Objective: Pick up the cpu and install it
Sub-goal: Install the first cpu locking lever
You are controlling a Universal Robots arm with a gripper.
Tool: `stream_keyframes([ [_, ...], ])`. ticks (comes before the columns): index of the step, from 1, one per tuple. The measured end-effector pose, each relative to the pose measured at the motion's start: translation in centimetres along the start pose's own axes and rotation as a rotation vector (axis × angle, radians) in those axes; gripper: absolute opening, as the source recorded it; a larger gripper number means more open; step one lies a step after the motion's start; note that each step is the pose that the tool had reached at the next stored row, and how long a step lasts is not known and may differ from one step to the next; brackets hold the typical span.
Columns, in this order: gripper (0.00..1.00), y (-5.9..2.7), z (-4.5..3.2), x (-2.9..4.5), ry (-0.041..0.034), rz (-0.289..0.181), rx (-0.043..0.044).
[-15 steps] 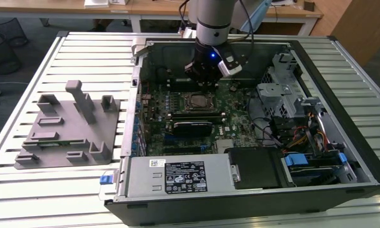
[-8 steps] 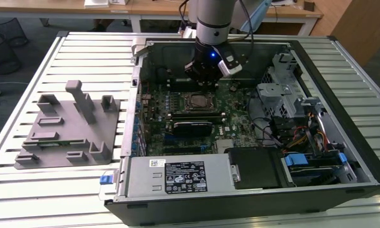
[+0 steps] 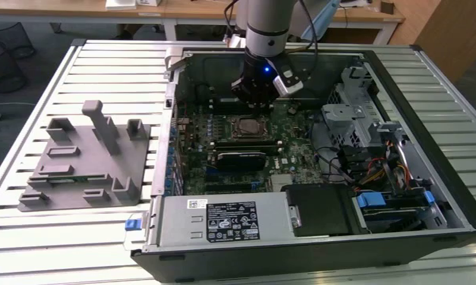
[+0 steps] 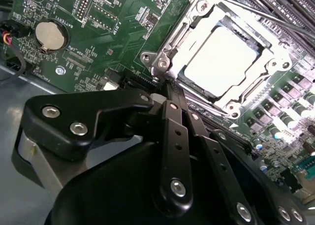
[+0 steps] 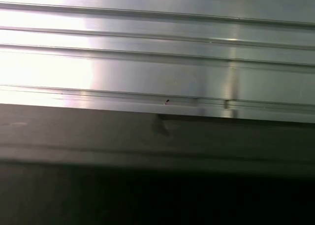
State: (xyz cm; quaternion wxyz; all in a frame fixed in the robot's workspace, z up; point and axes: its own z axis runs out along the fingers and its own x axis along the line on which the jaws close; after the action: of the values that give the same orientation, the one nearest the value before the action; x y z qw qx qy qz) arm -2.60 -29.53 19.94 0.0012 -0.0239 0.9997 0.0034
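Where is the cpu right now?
The cpu sits in the socket on the motherboard, mid-case in the exterior view, just below the gripper.

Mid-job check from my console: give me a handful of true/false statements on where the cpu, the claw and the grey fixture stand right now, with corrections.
1. The cpu lies inside the metal-framed socket on the motherboard. True.
2. The claw hangs over the grey fixture. False: it hangs inside the open computer case, above the socket area.
3. The grey fixture sits on the slatted table, on the exterior view's left of the case. True.
4. A round coin cell battery sits on the green board in the second wrist view. True.
5. The cpu rests on the slatted table outside the case. False: it is in the socket.
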Motion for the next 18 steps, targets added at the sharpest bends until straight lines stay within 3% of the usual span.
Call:
stream_keyframes([
  [4, 0.11, -0.02, 0.26, 0.0, 0.0, 0.0, 0.0078],
  [11, 0.11, -0.01, 0.38, 0.0, 0.0007, 0.0, 0.0093],
  [18, 0.11, 0.09, 0.26, -0.01, -0.0007, 0.0, -0.0037],
])
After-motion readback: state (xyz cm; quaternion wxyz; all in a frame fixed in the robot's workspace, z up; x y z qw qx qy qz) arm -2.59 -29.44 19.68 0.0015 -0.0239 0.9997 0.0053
